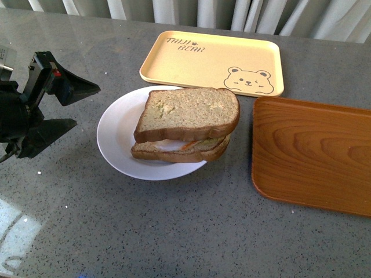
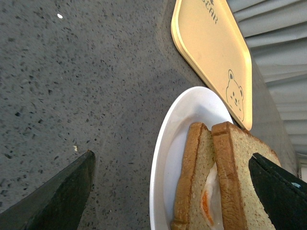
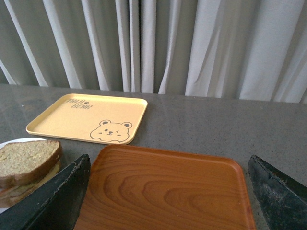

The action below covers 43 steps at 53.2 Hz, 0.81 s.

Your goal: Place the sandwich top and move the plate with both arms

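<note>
The sandwich top (image 1: pixel 188 113) sits on the plate (image 1: pixel 113 139), right of the spread left end effector (image 1: pixel 87 105); right end effector (image 3: pixel 168 157) likewise spread.

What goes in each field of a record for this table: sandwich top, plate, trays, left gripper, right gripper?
sandwich top: lying on the egg slice
plate: white, under both slices
trays: yellow tray behind plate, wooden tray right of plate
left gripper: open, empty, left of plate
right gripper: open, empty, facing wooden tray

The sandwich top (image 1: pixel 188 113) hides most of the egg (image 1: pixel 171 145); the front view's edge crops the wooden tray (image 1: pixel 313 153).
</note>
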Each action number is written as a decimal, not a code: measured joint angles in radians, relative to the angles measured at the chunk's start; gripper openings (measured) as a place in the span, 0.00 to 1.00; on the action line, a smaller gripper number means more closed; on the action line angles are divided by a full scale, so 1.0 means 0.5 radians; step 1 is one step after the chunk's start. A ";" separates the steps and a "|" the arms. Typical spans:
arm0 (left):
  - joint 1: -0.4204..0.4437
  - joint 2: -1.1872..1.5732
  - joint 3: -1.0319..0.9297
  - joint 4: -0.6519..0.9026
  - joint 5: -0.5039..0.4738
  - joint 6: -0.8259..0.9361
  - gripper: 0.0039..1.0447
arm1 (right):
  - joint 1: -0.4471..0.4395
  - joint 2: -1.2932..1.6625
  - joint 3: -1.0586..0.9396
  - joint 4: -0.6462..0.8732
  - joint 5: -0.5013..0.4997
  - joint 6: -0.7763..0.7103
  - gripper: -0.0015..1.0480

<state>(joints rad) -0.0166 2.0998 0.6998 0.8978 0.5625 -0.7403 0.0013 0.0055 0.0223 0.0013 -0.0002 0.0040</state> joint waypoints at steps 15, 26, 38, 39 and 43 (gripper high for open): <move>-0.164 0.074 0.024 0.007 0.057 -0.056 0.92 | 0.000 0.000 0.000 0.000 0.000 0.000 0.91; -0.203 0.135 0.047 0.076 0.066 -0.155 0.92 | 0.000 0.000 -0.001 0.000 0.000 0.000 0.91; -0.220 0.175 0.048 0.128 0.081 -0.230 0.92 | 0.000 0.000 -0.001 0.000 0.000 0.000 0.91; -0.220 0.179 0.048 0.133 0.081 -0.240 0.92 | 0.000 0.000 -0.001 0.000 0.000 0.000 0.91; -0.222 0.193 0.049 0.139 0.082 -0.259 0.92 | 0.000 0.000 -0.001 0.000 0.000 0.000 0.91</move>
<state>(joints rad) -0.1276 2.1963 0.7242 0.9672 0.6037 -0.8700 0.0013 0.0055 0.0219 0.0013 -0.0002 0.0040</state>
